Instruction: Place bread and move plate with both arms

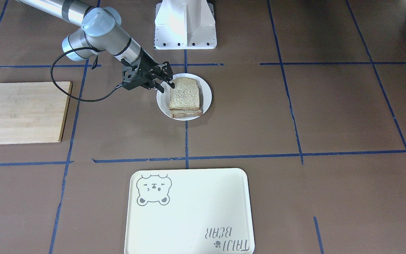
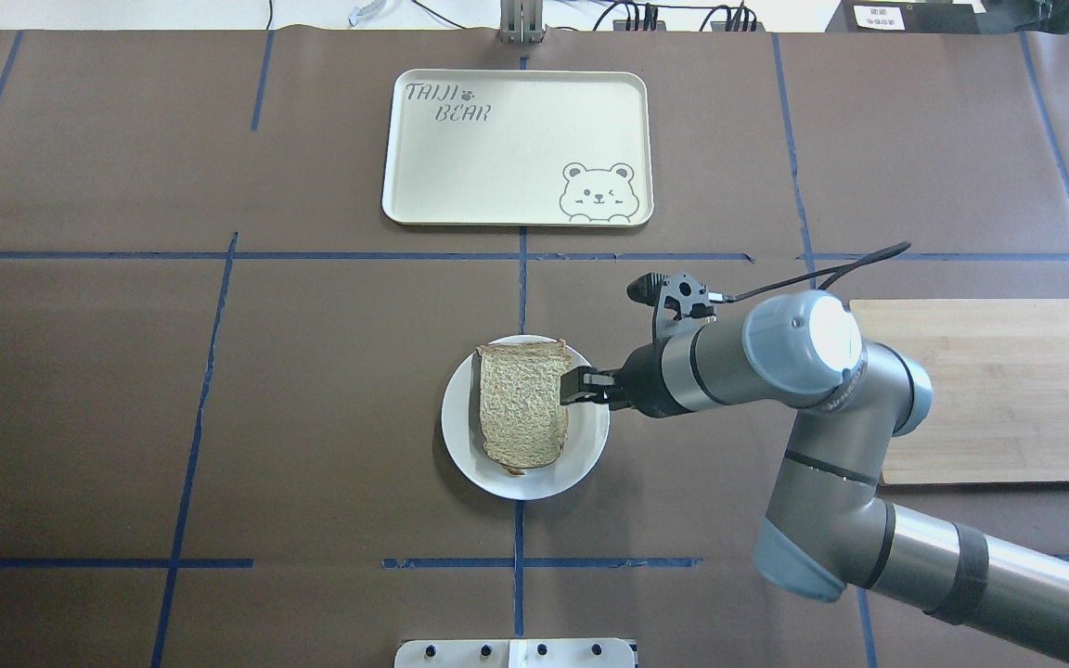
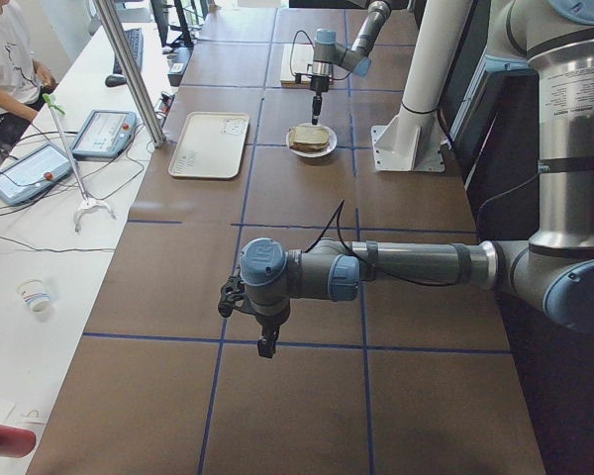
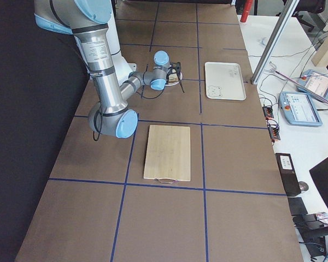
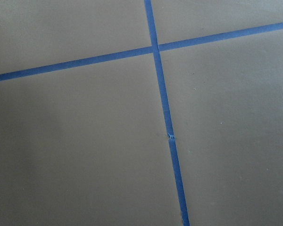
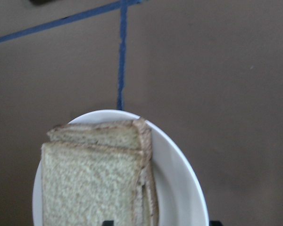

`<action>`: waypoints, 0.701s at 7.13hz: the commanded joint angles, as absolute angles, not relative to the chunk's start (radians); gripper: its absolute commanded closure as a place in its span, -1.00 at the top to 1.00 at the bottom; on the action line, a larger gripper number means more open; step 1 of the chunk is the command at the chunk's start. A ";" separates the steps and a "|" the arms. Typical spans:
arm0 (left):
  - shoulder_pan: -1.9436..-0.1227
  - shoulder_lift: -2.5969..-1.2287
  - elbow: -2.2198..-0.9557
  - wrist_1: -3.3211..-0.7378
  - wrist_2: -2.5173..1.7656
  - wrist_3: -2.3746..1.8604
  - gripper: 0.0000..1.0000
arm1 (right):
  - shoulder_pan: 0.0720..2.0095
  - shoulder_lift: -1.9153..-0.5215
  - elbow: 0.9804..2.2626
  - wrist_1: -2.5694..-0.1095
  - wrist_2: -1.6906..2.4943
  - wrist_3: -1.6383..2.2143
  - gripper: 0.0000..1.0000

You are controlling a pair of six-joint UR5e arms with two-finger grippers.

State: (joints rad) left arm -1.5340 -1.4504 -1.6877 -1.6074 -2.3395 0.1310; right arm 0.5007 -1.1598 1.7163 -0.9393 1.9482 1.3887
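Bread (image 1: 184,97) stacked on the plate (image 1: 206,92), middle of the counter (image 1: 294,123).
Right claw (image 1: 165,85) spread wide at its edge, gripping nothing; left claw (image 3: 265,348): empty; open or shut, can't tell.

The bread (image 2: 523,405) lies on the plate (image 2: 457,429). Beyond the plate sits the tray (image 2: 497,167); to its right, the cutting board (image 2: 998,390).

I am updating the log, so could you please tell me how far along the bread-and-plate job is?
Done: the bread lies on the plate. In hand: the right hand, open, sits at the plate's rim over the bread's edge. Remaining: moving the plate, which stands mid-table apart from the tray; the left hand hangs over bare table, so the two-arm step looks not yet begun.
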 commanded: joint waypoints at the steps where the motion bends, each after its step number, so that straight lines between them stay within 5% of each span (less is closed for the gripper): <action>1: -1.534 -1.474 -1.683 -1.681 -2.338 0.123 1.00 | 0.677 -1.147 1.730 -1.197 2.096 1.196 0.99; 3: -1.534 -1.511 -1.663 -1.833 -2.338 0.114 1.00 | 0.887 -1.163 1.741 -1.392 2.225 0.901 0.99; 5: -1.523 -1.572 -1.634 -1.842 -2.350 0.090 1.00 | 1.038 -1.363 1.793 -1.436 2.259 0.533 0.99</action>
State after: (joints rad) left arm -1.5280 -1.5495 -1.6459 -1.8277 -2.3461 0.0971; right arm 0.9330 -1.2466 1.7643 -1.4048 2.2284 0.7664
